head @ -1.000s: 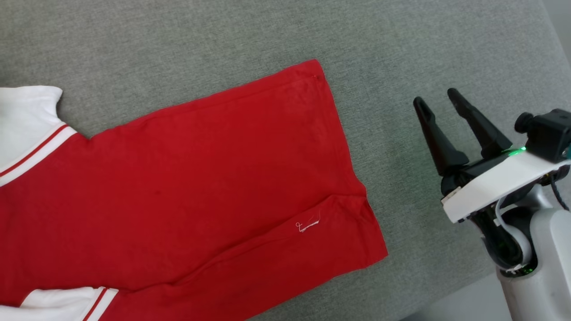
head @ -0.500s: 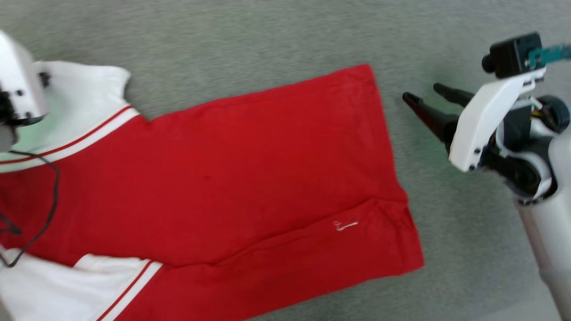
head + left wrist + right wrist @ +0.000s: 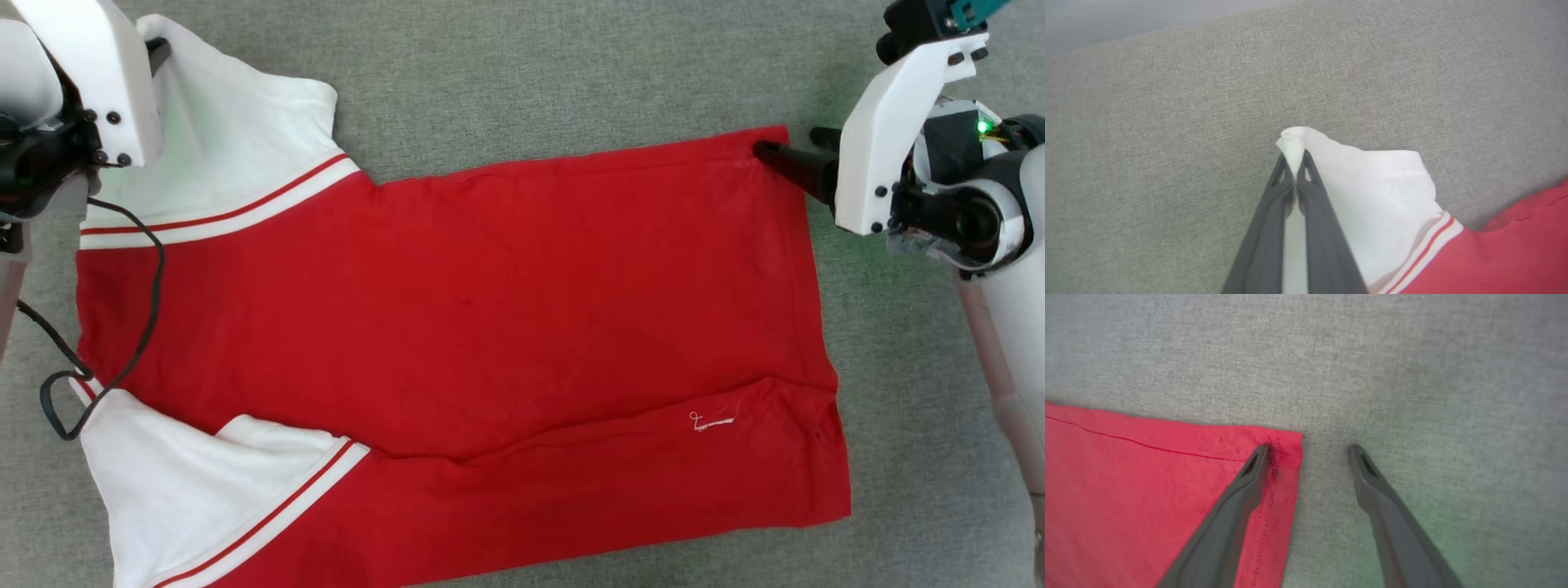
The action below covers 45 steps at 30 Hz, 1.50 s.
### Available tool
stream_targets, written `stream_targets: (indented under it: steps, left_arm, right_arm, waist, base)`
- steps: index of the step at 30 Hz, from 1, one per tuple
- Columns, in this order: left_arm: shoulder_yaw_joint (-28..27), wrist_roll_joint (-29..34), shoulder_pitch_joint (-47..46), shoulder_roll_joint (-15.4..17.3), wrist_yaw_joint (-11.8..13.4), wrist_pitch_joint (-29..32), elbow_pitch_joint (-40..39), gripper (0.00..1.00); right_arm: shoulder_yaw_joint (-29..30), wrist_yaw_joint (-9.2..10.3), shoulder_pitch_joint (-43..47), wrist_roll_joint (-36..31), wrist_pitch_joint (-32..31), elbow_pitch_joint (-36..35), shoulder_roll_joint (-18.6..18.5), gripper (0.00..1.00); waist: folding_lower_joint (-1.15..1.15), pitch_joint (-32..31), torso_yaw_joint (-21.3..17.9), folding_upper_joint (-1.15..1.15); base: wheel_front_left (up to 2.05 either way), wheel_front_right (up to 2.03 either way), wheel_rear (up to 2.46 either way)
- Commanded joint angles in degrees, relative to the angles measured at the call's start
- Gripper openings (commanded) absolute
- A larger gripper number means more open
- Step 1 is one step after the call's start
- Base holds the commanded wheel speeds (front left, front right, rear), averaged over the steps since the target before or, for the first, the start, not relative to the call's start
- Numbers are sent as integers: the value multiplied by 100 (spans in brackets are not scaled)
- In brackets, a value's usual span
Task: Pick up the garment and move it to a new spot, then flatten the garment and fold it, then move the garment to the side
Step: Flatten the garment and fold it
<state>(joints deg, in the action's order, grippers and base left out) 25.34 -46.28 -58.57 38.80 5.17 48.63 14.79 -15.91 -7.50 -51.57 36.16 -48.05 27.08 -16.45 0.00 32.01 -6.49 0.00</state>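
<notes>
The garment (image 3: 457, 310) lies spread on the grey surface, plain red side up, with white sleeves (image 3: 237, 155) at the left and no lettering showing. A small white mark (image 3: 715, 421) sits near its lower right. My left gripper (image 3: 1293, 157) is shut on the tip of the far white sleeve (image 3: 1372, 183); in the head view its white wrist housing (image 3: 90, 73) covers the fingers. My right gripper (image 3: 1308, 447) is open at the garment's far right corner (image 3: 1286, 443), one fingertip on the red hem and the other on bare grey cloth. The head view shows this gripper (image 3: 788, 143) pointing left.
The grey woven surface (image 3: 571, 65) extends around the garment on every side. A black cable (image 3: 122, 359) from my left arm loops over the garment's left edge. In the left wrist view the surface ends at a pale edge (image 3: 1126, 20) beyond the sleeve.
The head camera has shifted, bringing the sleeves and my left arm into view. My right gripper turned from pointing up, clear of the garment, to lying at its far right corner.
</notes>
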Motion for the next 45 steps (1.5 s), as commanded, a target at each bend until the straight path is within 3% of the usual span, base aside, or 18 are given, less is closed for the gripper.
stream_targets:
  steps: [1, 2, 3, 4, 18, 24, 31, 39, 45]
  left_arm:
    - [-1, 13, -53, -17, -10, -54, -17, 0]
    - [9, 11, -35, -30, -22, -66, -16, 0]
    - [23, 17, -22, -40, -38, -89, -14, 0]
    - [28, 23, -11, -46, -46, -108, -10, 0]
    - [-296, -218, 608, -3, -98, -894, 117, 0]
    - [-565, -486, 1377, 59, -37, -1325, -42, 0]
    - [-1001, -924, 3029, 69, 215, -1916, -411, 0]
    - [-1106, -1400, 4926, -448, 366, -2508, -635, 0]
    - [-1009, -1585, 5626, -824, 308, -2738, -382, 0]
  right_arm:
    - [-155, 2, 243, -33, -176, 336, 164, 100]
    - [-175, 2, 247, -55, -262, 443, 205, 63]
    - [-195, 2, 241, -74, -305, 512, 227, 9]
    - [-208, 2, 230, -85, -341, 558, 252, 0]
    - [106, 3, 188, -222, 399, 43, -248, 0]
    - [294, 3, 828, -216, 571, -298, -361, 0]
    - [464, 3, 1999, -284, 766, -873, -346, 0]
    - [788, 3, 3276, -170, 1172, -1089, -246, 0]
    - [973, 3, 3953, -135, 1333, -998, -139, 0]
  waist:
    - [0, 11, 28, 0]
    - [0, 10, 43, 0]
    - [0, 10, 57, 0]
    - [0, 7, 69, 0]
    - [0, -850, 146, 0]
    - [0, -1396, 234, 0]
    - [0, -1917, 334, 0]
    - [0, -2192, 439, 0]
    - [0, -2302, 458, 0]
  base:
    - [0, 0, 0]
    - [0, 0, 0]
    - [0, 0, 0]
    - [0, 0, 0]
    - [0, 0, 0]
    - [0, 0, 0]
    - [0, 0, 0]
    - [0, 0, 0]
    - [0, 0, 0]
